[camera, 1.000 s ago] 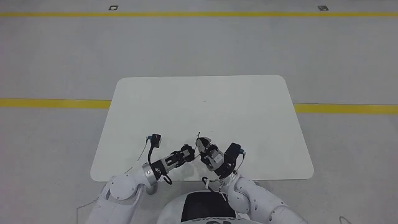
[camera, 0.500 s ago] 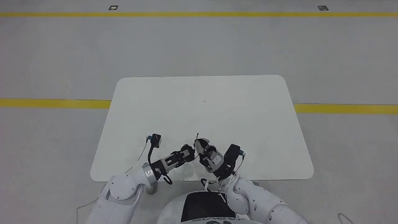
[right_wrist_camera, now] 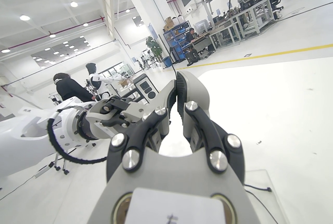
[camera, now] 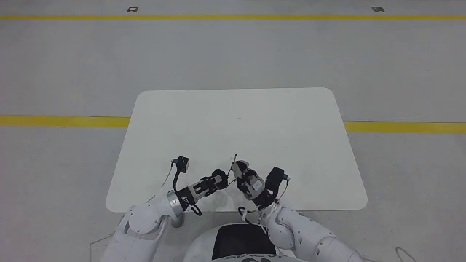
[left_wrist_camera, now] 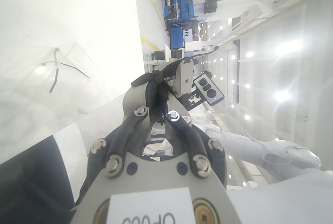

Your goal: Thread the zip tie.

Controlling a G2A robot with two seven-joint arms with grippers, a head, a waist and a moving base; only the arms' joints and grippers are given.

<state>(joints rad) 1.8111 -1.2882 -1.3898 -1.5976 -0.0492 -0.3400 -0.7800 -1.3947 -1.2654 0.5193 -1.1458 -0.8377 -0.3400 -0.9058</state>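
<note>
At the near edge of the bench (camera: 291, 116), a little left of its middle, the tie (camera: 234, 159) is being held clear of the surface between the two hands. The right hand (right_wrist_camera: 177, 79) is being pressed together on the strap, which is being pinched between the pads (right_wrist_camera: 170, 99). The left hand (camera: 220, 177) is being held just to the left, almost touching the right one and pointing at it. Its fingers (left_wrist_camera: 135, 97) are being drawn close together on a dark piece. This piece is being taken for the tie's other end, though the head itself cannot be made out.

The task is being judged as under way but not finished. Both ends appear to be gripped and brought near each other, so picking up and lining up are being counted as done. No closed loop is being shown, and whether the tip has entered the head cannot be told. Feeding the tip through and pulling it snug are being counted as still left.

The tie is being seen as a thin, narrow black strip. Its free length is standing out beyond the right fingertips toward the far side, slightly curved and stiff enough to hold its own line.
</note>
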